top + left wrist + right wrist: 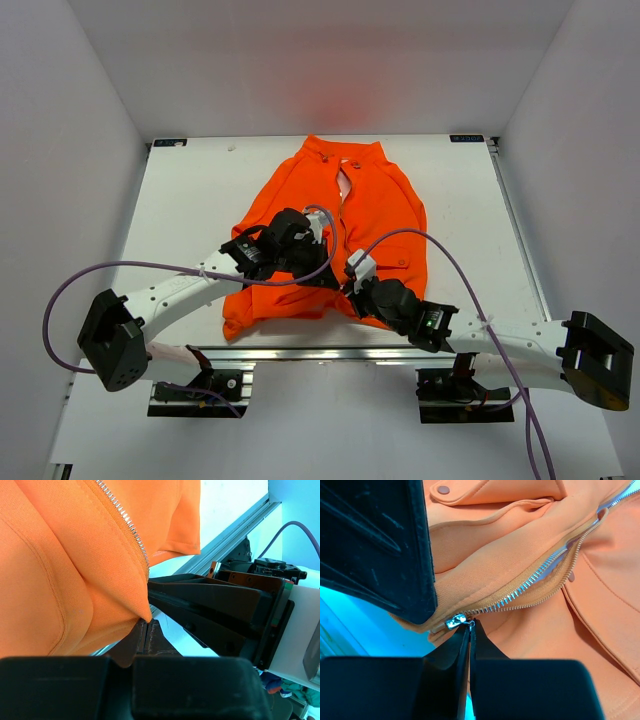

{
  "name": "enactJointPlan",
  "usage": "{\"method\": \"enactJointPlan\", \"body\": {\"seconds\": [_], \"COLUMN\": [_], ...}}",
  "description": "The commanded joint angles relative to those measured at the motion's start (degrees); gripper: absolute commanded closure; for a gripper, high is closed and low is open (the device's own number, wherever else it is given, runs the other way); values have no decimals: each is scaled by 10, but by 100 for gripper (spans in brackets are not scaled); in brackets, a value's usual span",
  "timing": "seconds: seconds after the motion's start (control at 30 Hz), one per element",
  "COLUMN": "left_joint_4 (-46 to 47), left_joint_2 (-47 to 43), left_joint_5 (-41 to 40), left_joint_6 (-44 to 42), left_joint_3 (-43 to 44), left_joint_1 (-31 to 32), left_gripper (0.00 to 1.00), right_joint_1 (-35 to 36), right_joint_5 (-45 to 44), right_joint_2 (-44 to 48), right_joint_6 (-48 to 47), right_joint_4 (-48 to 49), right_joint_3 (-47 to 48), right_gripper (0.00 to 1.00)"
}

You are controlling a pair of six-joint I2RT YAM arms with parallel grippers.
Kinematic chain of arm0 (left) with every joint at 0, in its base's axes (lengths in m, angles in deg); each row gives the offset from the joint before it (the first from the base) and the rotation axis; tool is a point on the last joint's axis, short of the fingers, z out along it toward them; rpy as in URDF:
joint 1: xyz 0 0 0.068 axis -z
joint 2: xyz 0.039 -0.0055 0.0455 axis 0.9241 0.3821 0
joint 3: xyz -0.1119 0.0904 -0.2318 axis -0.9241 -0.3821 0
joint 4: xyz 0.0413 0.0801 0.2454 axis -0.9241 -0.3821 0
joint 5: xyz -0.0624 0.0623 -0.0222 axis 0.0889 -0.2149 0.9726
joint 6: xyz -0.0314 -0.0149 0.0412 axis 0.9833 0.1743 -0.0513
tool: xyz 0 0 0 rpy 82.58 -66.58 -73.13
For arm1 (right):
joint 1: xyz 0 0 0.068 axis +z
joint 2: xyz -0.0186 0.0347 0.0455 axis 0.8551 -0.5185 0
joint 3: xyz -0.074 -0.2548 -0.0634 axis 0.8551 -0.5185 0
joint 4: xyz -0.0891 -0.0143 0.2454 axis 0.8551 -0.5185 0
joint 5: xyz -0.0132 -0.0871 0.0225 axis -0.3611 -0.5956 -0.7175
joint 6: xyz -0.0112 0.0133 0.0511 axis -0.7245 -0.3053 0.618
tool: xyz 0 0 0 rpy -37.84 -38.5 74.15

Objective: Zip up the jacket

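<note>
The orange jacket point(370, 205) lies on the white table, collar at the far side, its front open down the middle. My left gripper point(325, 272) is shut on the bottom hem of the jacket point(75, 580) next to the zipper teeth point(131, 527). My right gripper point(355, 285) sits just beside it at the hem, shut on the pull tab of the silver zipper slider point(455, 621), which sits at the bottom end of the zipper point(540, 580). The left gripper's black body fills the upper left of the right wrist view point(375, 545).
A metal rail point(330, 352) runs along the table's near edge under both arms. Purple cables point(140, 265) loop from each wrist. White walls enclose the table on three sides. A snapped pocket flap point(470, 492) lies above the zipper in the right wrist view.
</note>
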Motion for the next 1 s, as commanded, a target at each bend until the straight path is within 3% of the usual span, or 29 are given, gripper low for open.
{"method": "enactJointPlan", "body": {"seconds": [0.0, 0.5, 0.8, 0.97], "left_joint_4": [-2, -67, -110, -148], "left_joint_2": [-7, -9, -24, -47], "left_joint_5": [5, 17, 24, 47], "left_joint_6": [-1, -11, -9, 1], "left_joint_3": [21, 12, 5, -19], "left_joint_1": [6, 5, 6, 6], "left_gripper": [100, 100, 100, 100], "right_joint_1": [3, -12, -74, -161], "right_joint_5": [7, -139, -115, -47], "right_joint_2": [1, -55, -74, -124], "right_joint_6": [-10, -2, -17, -42], "right_joint_4": [28, -37, -51, -28], "right_joint_3": [15, 101, 138, 189], "right_gripper": [100, 100, 100, 100]}}
